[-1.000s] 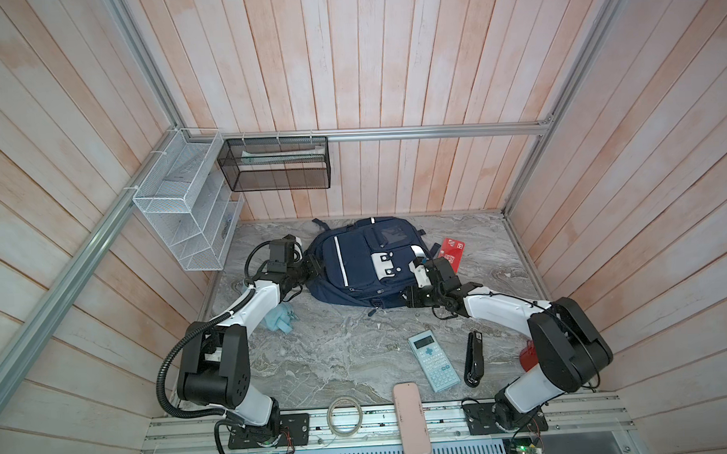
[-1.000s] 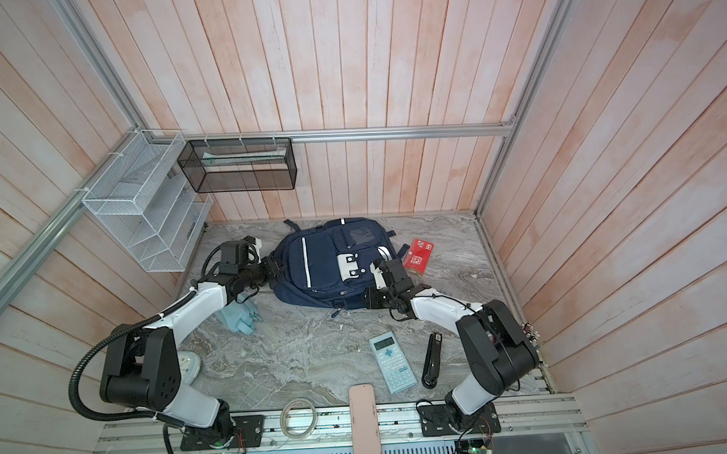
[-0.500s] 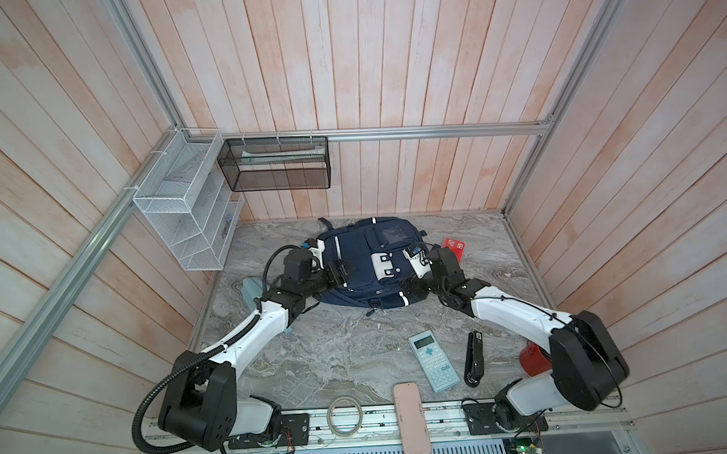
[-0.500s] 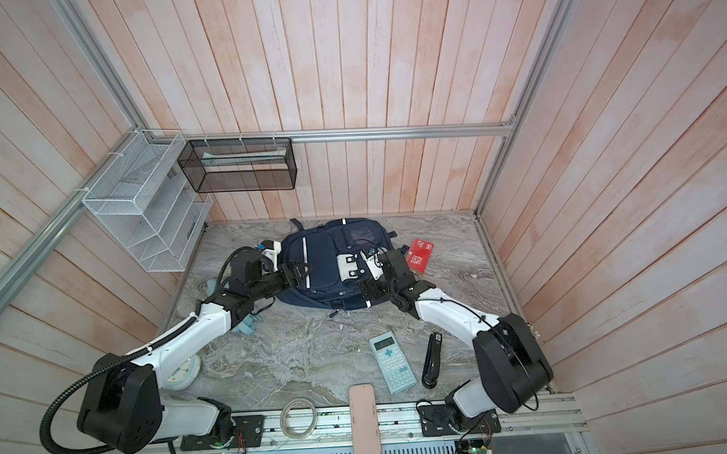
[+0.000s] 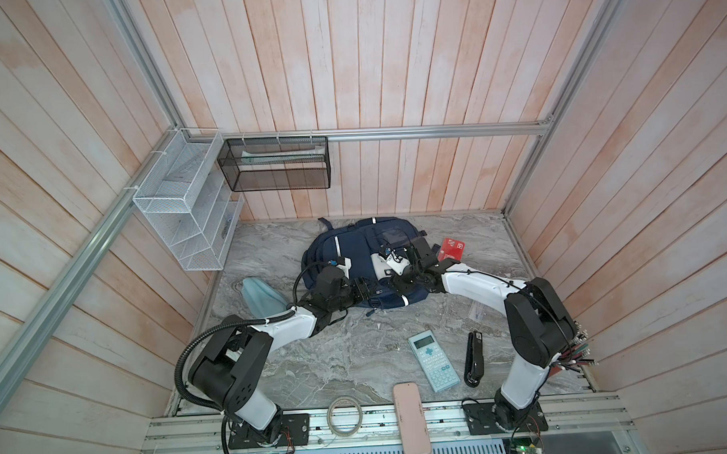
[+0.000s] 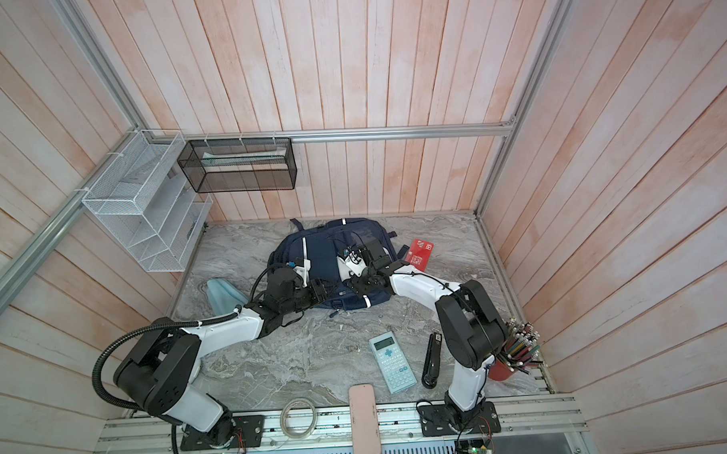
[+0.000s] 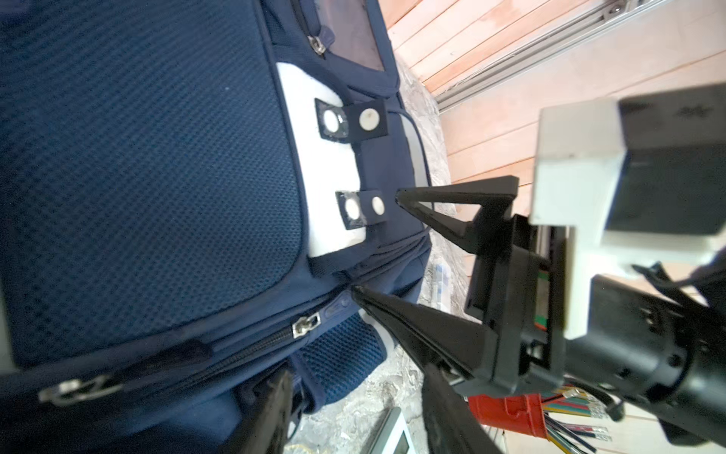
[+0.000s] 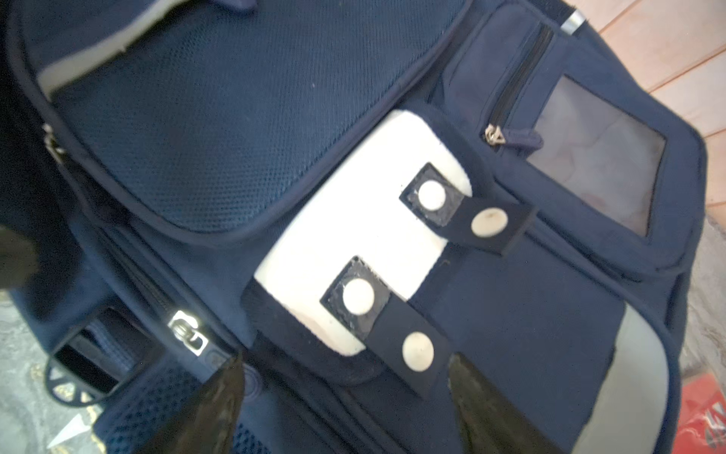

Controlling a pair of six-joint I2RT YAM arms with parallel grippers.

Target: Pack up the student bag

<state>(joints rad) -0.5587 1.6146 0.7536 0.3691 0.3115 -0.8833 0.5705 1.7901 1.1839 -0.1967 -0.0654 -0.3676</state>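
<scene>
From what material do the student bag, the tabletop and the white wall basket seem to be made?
The student bag: navy woven fabric, matte, with visible mesh weave; its zipper pulls shine like metal. The tabletop: grey veined stone or a printed imitation; cannot tell. The white wall basket: probably painted wire mesh, see-through grid.

Navy student bag point(image 5: 354, 253) lying flat, front pockets up.

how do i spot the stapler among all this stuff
Look at the front right of the marble table in a top view. A teal calculator lies there, with the stapler just right of it. It is slim and black, while the calculator is wide and teal and the nearby case is pink.
</scene>
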